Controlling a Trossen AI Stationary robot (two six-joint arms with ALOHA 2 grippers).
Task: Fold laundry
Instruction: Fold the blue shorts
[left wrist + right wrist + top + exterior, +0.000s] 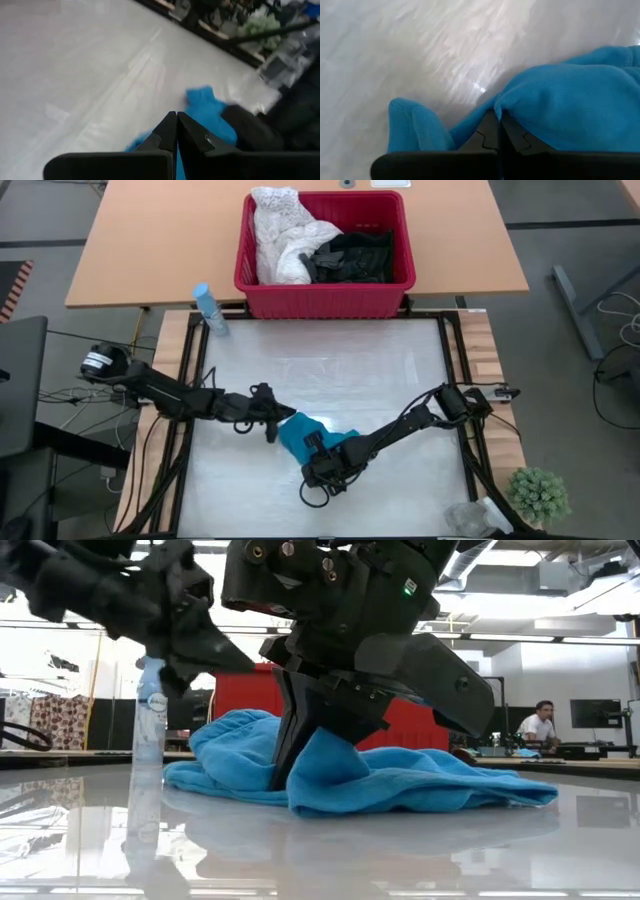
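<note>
I've got the small teal garment (300, 432) lying mid-table, near the front. My right gripper (497, 125) is pinching its fold, while the left gripper (272, 427) is pressed together, empty, just beside its edge.

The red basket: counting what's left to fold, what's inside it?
Red basket holds a white lacy garment and black garments. Anything beneath them is covered.
</note>
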